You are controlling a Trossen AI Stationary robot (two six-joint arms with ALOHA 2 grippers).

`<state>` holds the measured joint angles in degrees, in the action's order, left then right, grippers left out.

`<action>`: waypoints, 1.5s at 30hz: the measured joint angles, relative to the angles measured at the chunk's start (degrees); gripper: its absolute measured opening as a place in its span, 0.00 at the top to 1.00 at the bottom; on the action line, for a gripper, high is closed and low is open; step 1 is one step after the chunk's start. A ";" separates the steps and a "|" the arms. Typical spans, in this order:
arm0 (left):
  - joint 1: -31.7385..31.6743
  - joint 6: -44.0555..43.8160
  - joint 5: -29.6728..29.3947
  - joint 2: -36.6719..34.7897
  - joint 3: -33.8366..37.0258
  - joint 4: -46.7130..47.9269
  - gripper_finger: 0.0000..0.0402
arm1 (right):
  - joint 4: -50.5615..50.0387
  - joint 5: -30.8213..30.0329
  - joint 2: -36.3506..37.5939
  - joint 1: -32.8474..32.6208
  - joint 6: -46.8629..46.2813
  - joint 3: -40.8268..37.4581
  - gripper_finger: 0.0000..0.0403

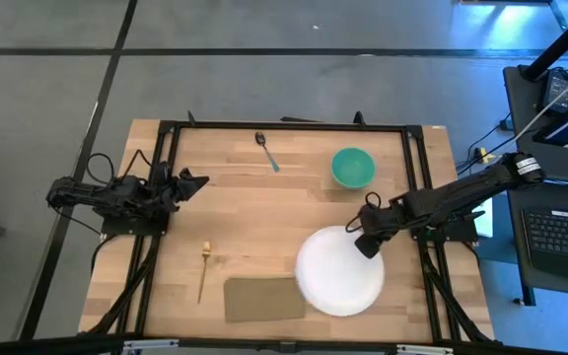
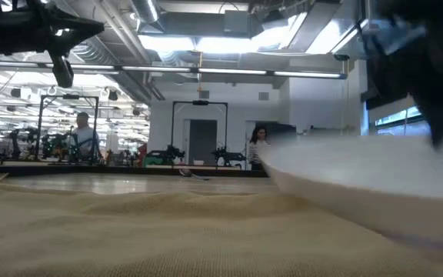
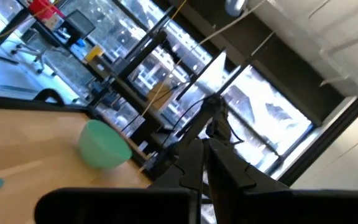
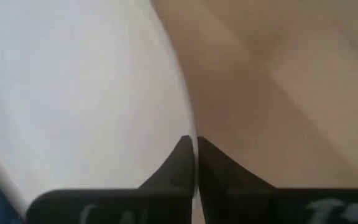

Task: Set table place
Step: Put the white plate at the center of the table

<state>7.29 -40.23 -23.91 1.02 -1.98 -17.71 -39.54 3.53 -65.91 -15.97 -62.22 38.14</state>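
Five items are seen on the table (image 1: 264, 212), a light butcher-block top edged by a thin black frame. White plate (image 1: 340, 271) sits toward the near right, its left rim overlapping or touching the tan mat (image 1: 264, 299) at the near edge. Teal bowl (image 1: 352, 167) stands at the far right, well apart from the plate. Dark spoon (image 1: 267, 151) lies near the far edge, left of the bowl. Pale fork (image 1: 203, 270) lies left of the mat.

Right gripper (image 1: 368, 240) is placed at the plate's upper right rim; in the right wrist view its fingers are pinched together on that rim. Left gripper (image 1: 193, 181) is held off the left side of the table, above the surface, fingers closed on nothing.

Grey floor with dark lines surrounds the table. Beyond it, in the low view, a bright workshop hall with ceiling lights and two people (image 2: 83, 132) is seen.
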 joint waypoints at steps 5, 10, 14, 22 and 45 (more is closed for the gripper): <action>0.00 -0.04 -0.14 0.00 -0.02 -5.86 1.00 | 0.30 -8.12 -0.47 1.49 7.93 16.34 0.98; -0.01 0.04 -0.67 -0.02 -0.03 -8.16 0.99 | -5.57 -12.52 -5.13 6.33 15.20 30.76 0.98; 0.00 -0.11 -0.71 -0.02 -0.02 -8.16 1.00 | -12.23 -12.80 -13.24 10.91 19.46 38.84 0.98; -0.02 -0.13 -0.64 0.00 -0.02 -8.46 1.00 | -8.42 -4.07 -28.87 17.93 26.61 41.73 0.98; -0.02 0.30 -0.19 -0.01 -0.02 -8.47 0.98 | -4.56 -1.24 -47.00 25.24 28.42 41.10 0.97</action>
<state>7.27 -39.92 -24.10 1.01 -2.00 -26.17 -44.09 2.30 -112.91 9.28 -33.80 79.24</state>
